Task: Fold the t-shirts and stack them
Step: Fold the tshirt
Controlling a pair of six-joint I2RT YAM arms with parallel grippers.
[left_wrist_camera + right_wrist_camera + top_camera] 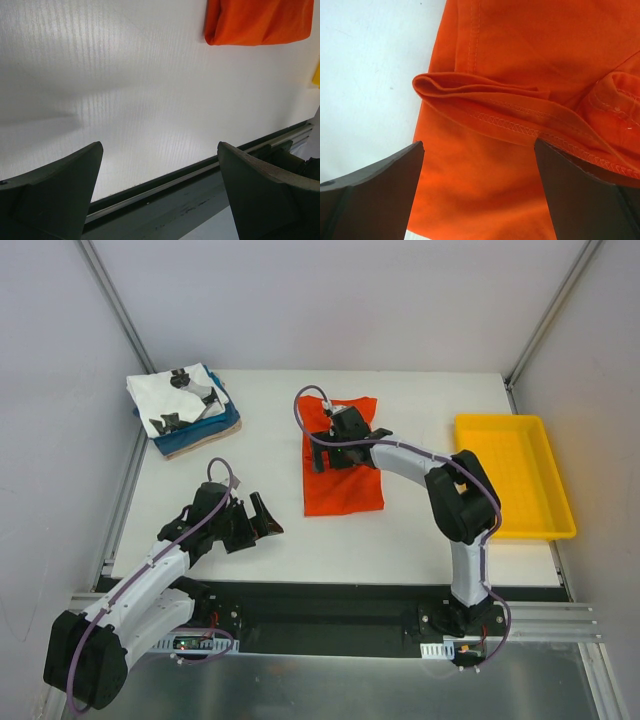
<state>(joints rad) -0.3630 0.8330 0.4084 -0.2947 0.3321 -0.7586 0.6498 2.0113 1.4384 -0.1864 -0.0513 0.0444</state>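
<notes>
Bright, even light falls from above. The white table (400, 540) shines softly, with pale stripes of glare in the left wrist view and one faint grey shadow there. Shadows under the arms (400, 454) are small and soft. Up close, the dark fingers (55, 195) look a bit blurry. The orange shirt (520, 50) and its stitches look sharp.

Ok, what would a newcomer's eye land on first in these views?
The bright orange-red tee, partly folded in the middle of the table, with the right gripper open right over it. Next the yellow tray at the right edge, then the stack of folded tees in the far left corner, a white printed one on top. The left gripper hangs open over bare surface, front left.
</notes>
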